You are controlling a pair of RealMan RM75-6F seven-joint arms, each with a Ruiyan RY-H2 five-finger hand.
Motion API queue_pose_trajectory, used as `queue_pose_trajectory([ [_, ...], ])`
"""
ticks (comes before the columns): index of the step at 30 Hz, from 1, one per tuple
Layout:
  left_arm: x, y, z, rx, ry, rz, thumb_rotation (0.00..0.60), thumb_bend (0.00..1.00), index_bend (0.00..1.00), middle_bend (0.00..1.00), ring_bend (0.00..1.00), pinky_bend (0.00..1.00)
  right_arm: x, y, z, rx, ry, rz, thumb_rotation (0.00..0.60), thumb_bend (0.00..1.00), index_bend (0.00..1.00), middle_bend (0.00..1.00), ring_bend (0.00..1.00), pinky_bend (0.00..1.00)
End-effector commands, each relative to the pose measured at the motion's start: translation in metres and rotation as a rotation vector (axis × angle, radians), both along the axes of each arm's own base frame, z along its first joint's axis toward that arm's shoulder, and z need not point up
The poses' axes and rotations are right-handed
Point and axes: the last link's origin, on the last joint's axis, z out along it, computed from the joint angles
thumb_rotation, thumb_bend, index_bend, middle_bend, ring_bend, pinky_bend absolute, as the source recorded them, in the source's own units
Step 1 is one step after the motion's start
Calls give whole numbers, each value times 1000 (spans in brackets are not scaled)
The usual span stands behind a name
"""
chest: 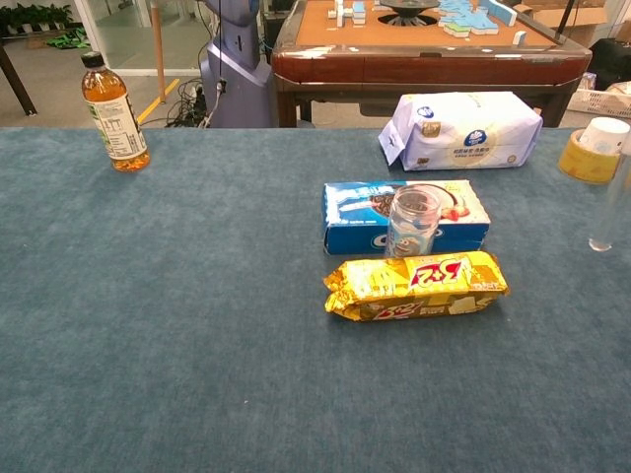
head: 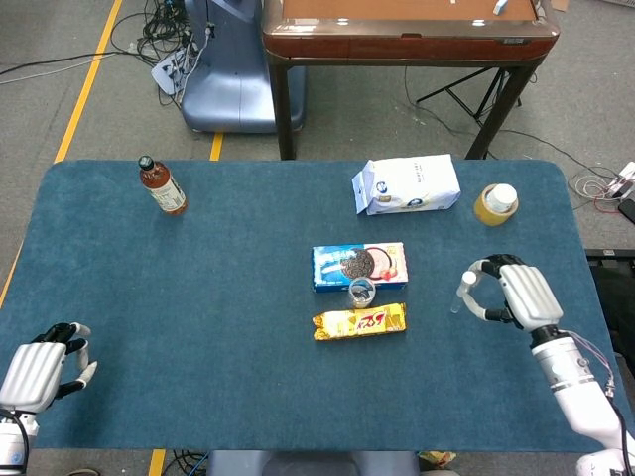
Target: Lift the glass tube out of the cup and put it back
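Observation:
The clear glass cup stands between the blue cookie box and the yellow snack pack; in the chest view the cup is plainly without a tube in it. My right hand is well to the cup's right and pinches the glass tube near its white-capped top. The tube hangs nearly upright at the chest view's right edge, its lower end just above the cloth. My left hand hovers over the table's near left corner, holding nothing, fingers apart.
A blue cookie box lies behind the cup and a yellow snack pack in front. A white bag and a yellow tub sit at the back right, and a tea bottle at the back left.

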Motion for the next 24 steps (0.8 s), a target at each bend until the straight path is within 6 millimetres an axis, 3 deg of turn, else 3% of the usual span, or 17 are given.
queue_pose_trajectory([
  [1,0,0,0,0,0,-1,600,332,374,352,250,409,12,1,-4,9,-116,88,600,573,618,506,281,212],
  [6,0,-1,0,1,-2,-2,600,332,374,352,250,409,15,3,-2,-1,-197,173,600,573,618,506,281,212],
  [18,0,0,0,1,2,0,600,332,374,352,250,409,-6,0,1,-25,56,50,600,573,618,506,281,212],
  [24,0,0,0,2,0,0,600,332,374,352,250,409,-2,0,-8,-12,1,53,600,574,618,506,281,212],
])
